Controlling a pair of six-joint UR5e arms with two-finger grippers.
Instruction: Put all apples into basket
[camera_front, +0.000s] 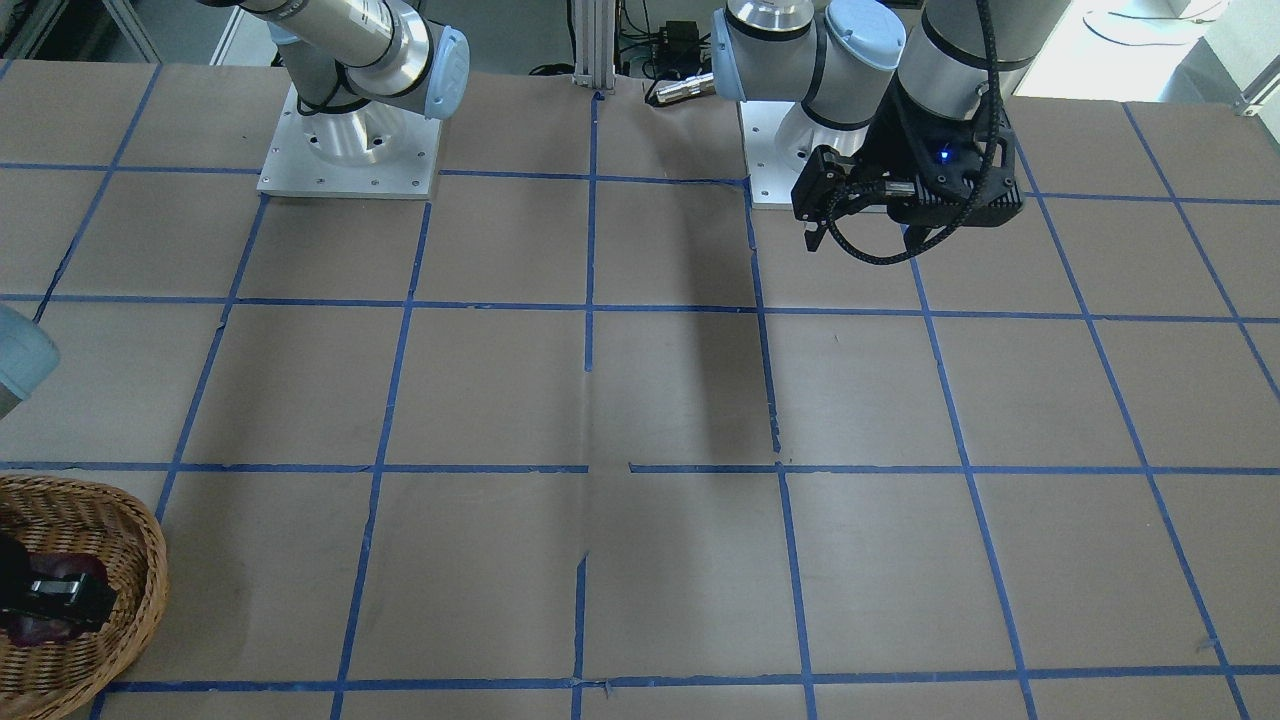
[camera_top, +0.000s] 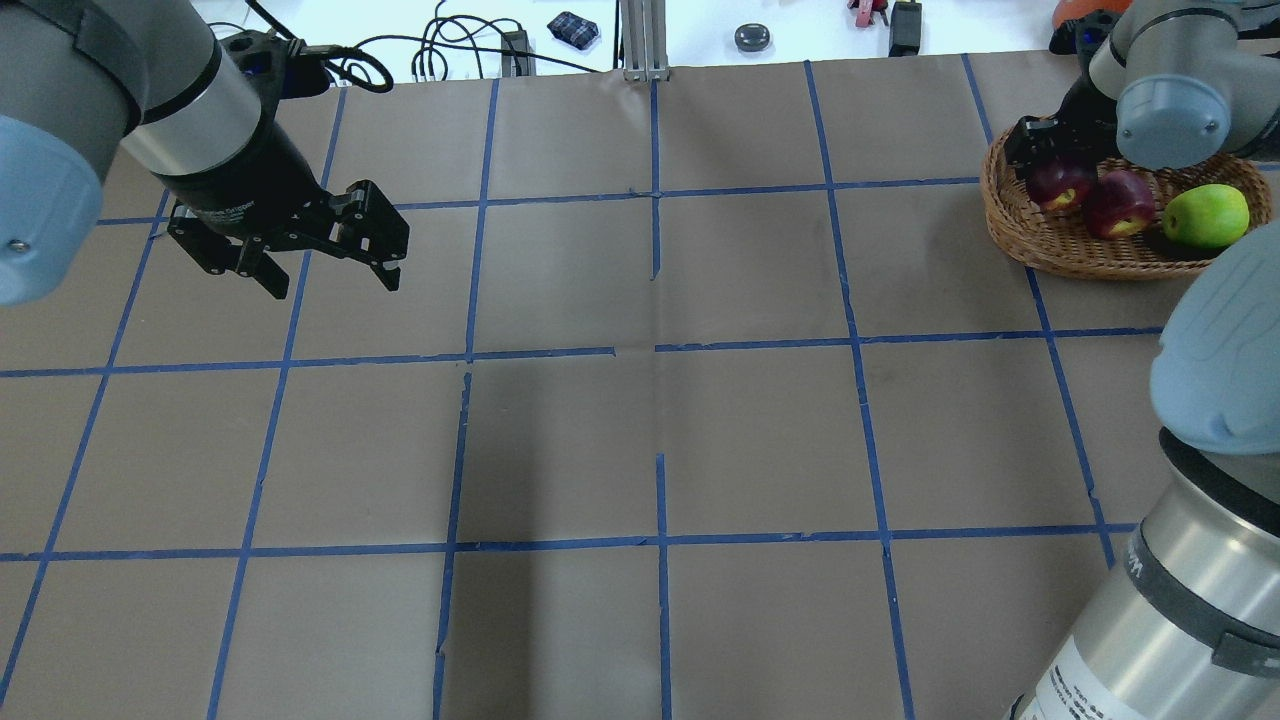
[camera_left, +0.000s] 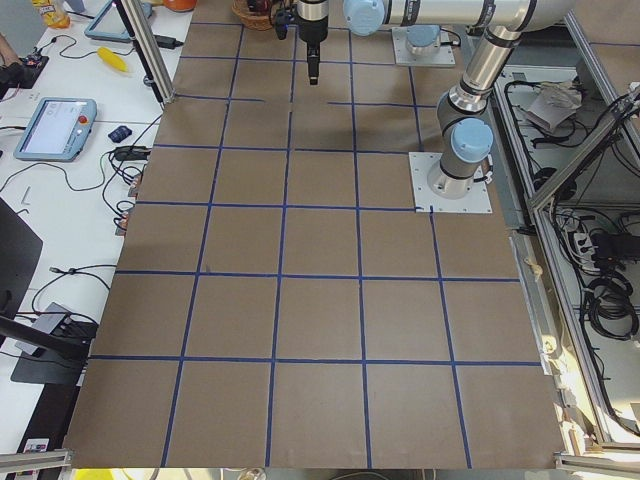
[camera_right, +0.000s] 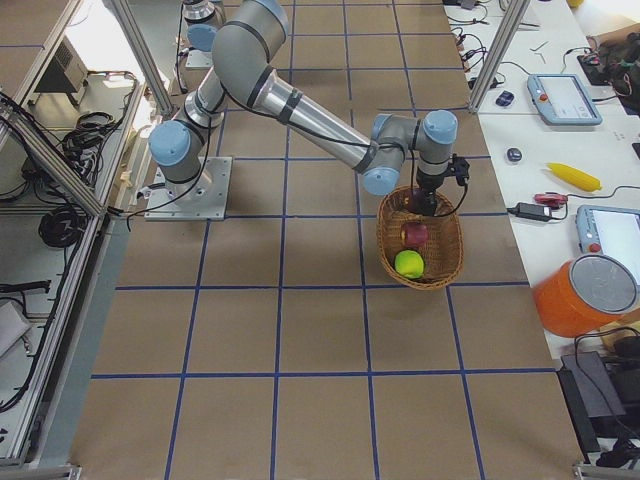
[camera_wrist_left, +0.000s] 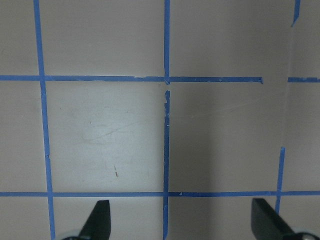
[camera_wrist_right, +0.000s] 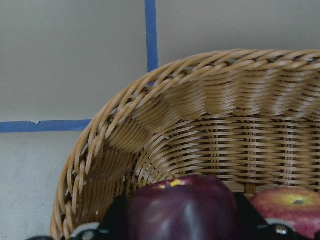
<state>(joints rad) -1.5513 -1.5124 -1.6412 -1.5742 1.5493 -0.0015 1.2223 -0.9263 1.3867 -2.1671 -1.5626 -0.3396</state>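
Observation:
The wicker basket (camera_top: 1010, 232) sits at the table's far right in the overhead view; it also shows in the front view (camera_front: 150, 560) and the right wrist view (camera_wrist_right: 150, 85). It holds a dark red apple (camera_top: 1062, 186), a red apple (camera_top: 1120, 206) and a green apple (camera_top: 1207, 215). My right gripper (camera_top: 1043, 158) is down inside the basket, shut on the dark red apple (camera_wrist_right: 182, 210), with the red apple (camera_wrist_right: 292, 205) beside it. My left gripper (camera_top: 330, 268) is open and empty, hanging above the bare table; its fingertips (camera_wrist_left: 97, 220) show wide apart.
Brown paper with a blue tape grid (camera_top: 655, 345) covers the table. The arm bases (camera_front: 345, 150) stand at the robot's edge. Cables and small items (camera_top: 573, 27) lie beyond the far edge. No apple shows on the table outside the basket.

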